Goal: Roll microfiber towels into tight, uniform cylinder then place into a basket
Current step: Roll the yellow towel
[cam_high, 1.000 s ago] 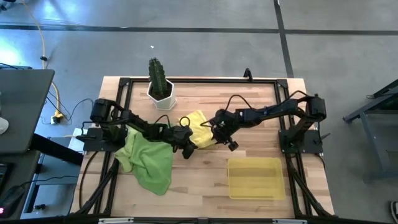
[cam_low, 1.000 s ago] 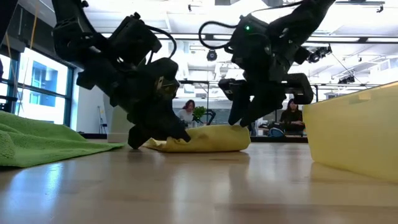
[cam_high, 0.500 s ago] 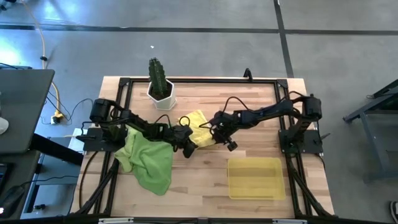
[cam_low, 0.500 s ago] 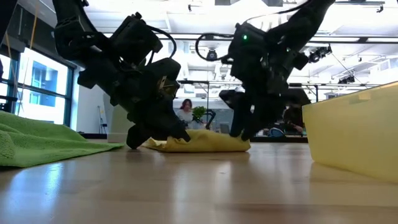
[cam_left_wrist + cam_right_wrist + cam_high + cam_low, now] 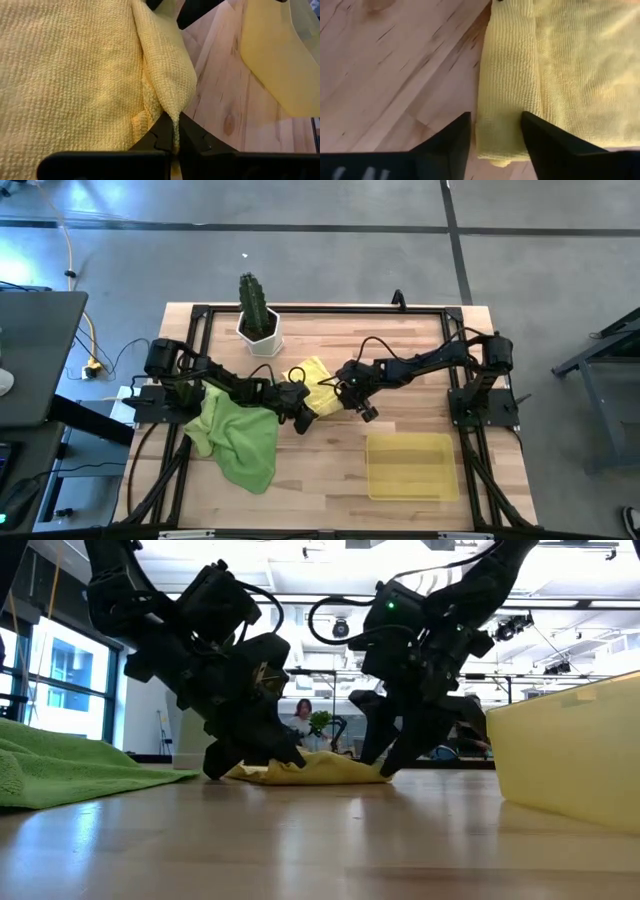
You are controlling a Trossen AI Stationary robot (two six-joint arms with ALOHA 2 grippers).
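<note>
On the table [image 5: 400, 350] we have the yellow towel [image 5: 318, 385] lying partly rolled near the middle, just in front of the back edge's cactus pot [image 5: 259, 330], its rolled fold running roughly from left to right, with the basket [image 5: 410, 467] well apart toward the front right corner and the green towels [image 5: 243, 438] heaped toward the left edge. Our left gripper [image 5: 174, 145] is clenched on the towel's near corner. Our right gripper [image 5: 495, 131], fingers spread, straddles the end of the roll, which lies straight ahead between them, so we judge it the nearer arm for tightening the roll.
</note>
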